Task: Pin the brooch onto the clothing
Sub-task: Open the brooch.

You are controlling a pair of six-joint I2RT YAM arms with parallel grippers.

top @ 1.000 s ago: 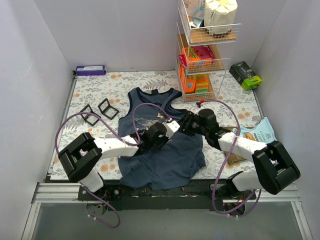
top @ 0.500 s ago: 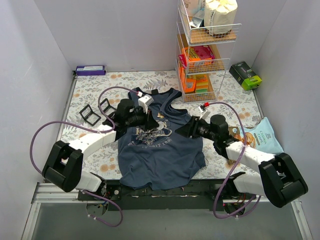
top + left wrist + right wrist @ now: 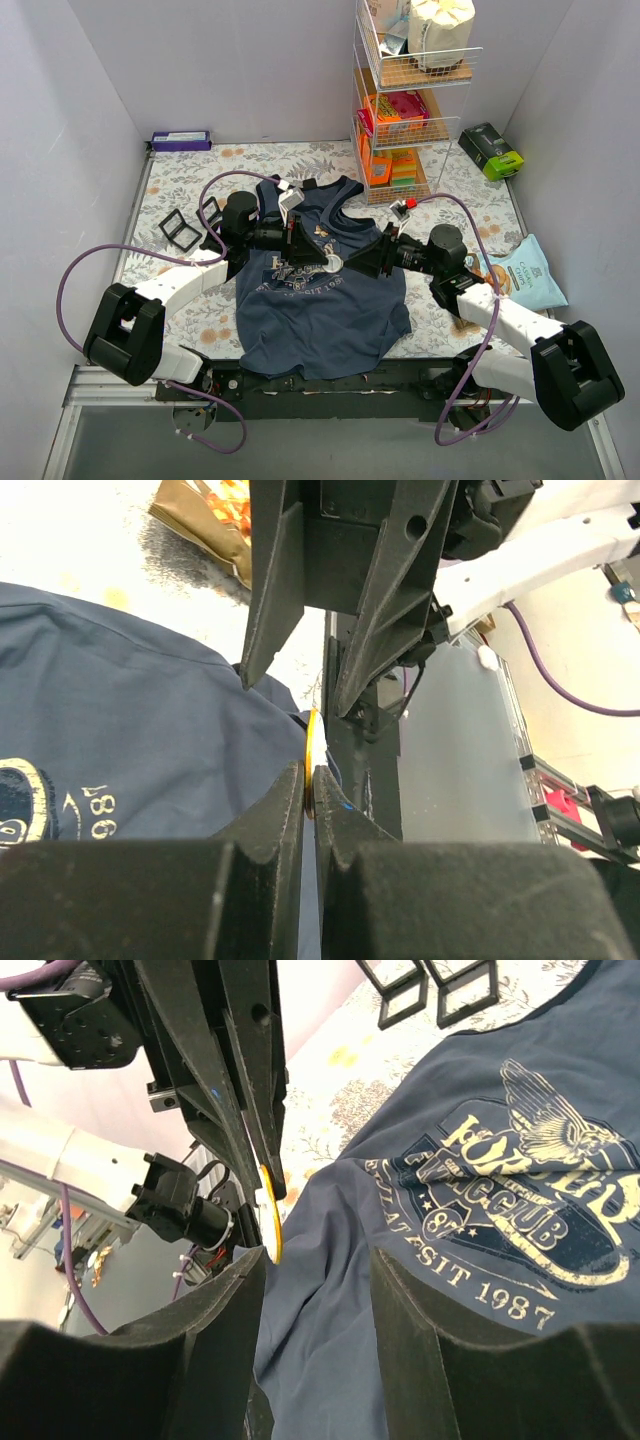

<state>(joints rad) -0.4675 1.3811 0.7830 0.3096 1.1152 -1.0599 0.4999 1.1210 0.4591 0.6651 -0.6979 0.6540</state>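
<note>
And the left gripper (image 3: 310, 785) pinches the brooch (image 3: 311, 742) by its rim, mid-frame; the right gripper (image 3: 320, 1260) gapes open. Light, rigid, probably slippery, so a rim grip suits; the clothing (image 3: 320, 310) looks limp.

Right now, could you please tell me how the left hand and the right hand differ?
The left hand is shut on the brooch, pinching its thin gold edge; the right hand is open and holds nothing. The left hand reaches in from the top view's left, the right hand from its right. Both hover over the clothing, tips facing.
</note>
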